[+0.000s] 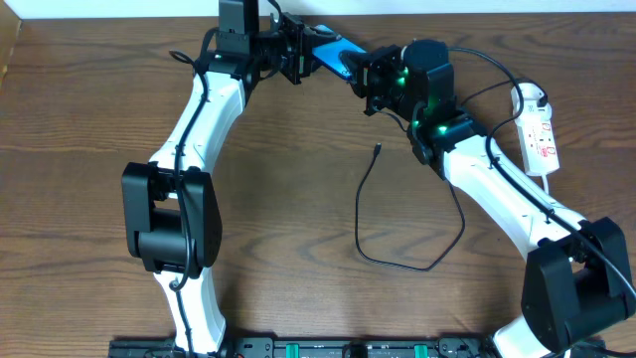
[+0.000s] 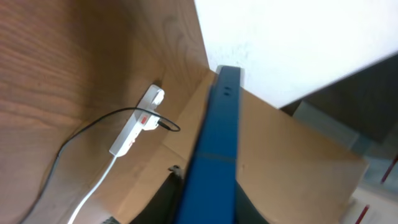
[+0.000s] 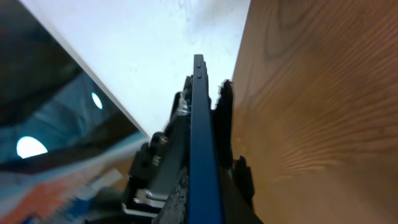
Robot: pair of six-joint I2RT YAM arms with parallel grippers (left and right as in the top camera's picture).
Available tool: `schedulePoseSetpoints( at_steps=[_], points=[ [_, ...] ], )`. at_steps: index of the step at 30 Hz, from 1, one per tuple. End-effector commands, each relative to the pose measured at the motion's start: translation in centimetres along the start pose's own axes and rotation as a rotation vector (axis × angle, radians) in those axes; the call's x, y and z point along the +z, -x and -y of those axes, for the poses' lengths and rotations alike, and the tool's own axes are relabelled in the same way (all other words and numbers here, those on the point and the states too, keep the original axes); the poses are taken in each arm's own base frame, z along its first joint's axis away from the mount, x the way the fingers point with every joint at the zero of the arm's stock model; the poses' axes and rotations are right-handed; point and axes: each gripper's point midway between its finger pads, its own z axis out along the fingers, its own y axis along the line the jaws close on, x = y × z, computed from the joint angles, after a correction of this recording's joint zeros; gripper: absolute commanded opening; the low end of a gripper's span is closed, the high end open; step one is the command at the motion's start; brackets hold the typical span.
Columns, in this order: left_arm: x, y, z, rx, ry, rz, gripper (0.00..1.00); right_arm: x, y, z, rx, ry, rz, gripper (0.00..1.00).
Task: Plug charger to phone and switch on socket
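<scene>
The blue phone is held in the air at the table's far edge, between both grippers. My left gripper is closing on its left end and my right gripper is shut on its right end. In the left wrist view the phone stands edge-on between the fingers. In the right wrist view it also runs edge-on out of the jaws. The black charger cable loops loose on the table, its connector tip lying free. The white socket strip lies at the right, also showing in the left wrist view.
The strip's white cord runs toward the table front in the left wrist view. A white plug sits at the strip's far end. The table's far edge meets a white wall just behind the phone.
</scene>
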Motion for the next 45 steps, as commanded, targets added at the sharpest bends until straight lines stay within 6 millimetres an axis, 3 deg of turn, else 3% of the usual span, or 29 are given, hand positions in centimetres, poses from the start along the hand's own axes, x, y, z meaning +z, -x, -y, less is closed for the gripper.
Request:
schedulePoseSetpoints(
  at_steps=[1, 9, 14, 18, 21, 25, 28, 32, 38, 42, 45],
  points=[
    [-0.6, -0.1, 1.0, 0.006, -0.014, 0.034, 0.09, -1.0, -1.6, -3.1, -0.06, 0.071, -0.035, 0.02],
    [-0.6, 0.0, 1.0, 0.006, -0.014, 0.039, 0.07, -1.0, -1.6, -3.2, -0.06, 0.072, -0.035, 0.02],
    [-0.6, 0.1, 1.0, 0.016, -0.014, 0.043, 0.07, -1.0, -1.6, -3.1, -0.06, 0.071, -0.035, 0.07],
    [-0.6, 0.1, 1.0, 0.078, -0.013, 0.044, 0.07, -1.0, -1.6, -3.1, -0.061, 0.071, -0.035, 0.15],
    [-0.7, 0.2, 1.1, 0.138, -0.013, 0.045, 0.07, -1.0, -1.6, -3.1, -0.091, 0.071, -0.033, 0.27],
    [-0.9, 0.4, 1.1, 0.21, -0.012, 0.049, 0.07, -1.1, -1.2, -2.7, -0.124, 0.053, -0.022, 0.29],
    [-1.3, 0.5, 1.2, 0.294, -0.017, 0.038, 0.07, -1.3, 0.2, -1.4, -0.203, -0.007, 0.006, 0.41],
    [-2.0, 0.4, 1.3, 0.368, -0.03, 0.004, 0.07, -1.8, 2.2, 0.1, -0.327, -0.079, 0.038, 0.45],
    [-3.6, 0.0, 1.5, 0.473, -0.069, -0.076, 0.07, -2.9, 5.1, 2.7, -0.536, -0.211, 0.059, 0.58],
    [-4.4, -1.0, 1.5, 0.549, -0.104, -0.152, 0.07, -3.7, 5.7, 4.9, -0.684, -0.312, 0.027, 0.75],
    [-4.8, -2.1, 1.6, 0.621, -0.133, -0.212, 0.07, -4.1, 5.8, 6.2, -0.812, -0.368, -0.014, 0.78]
  ],
)
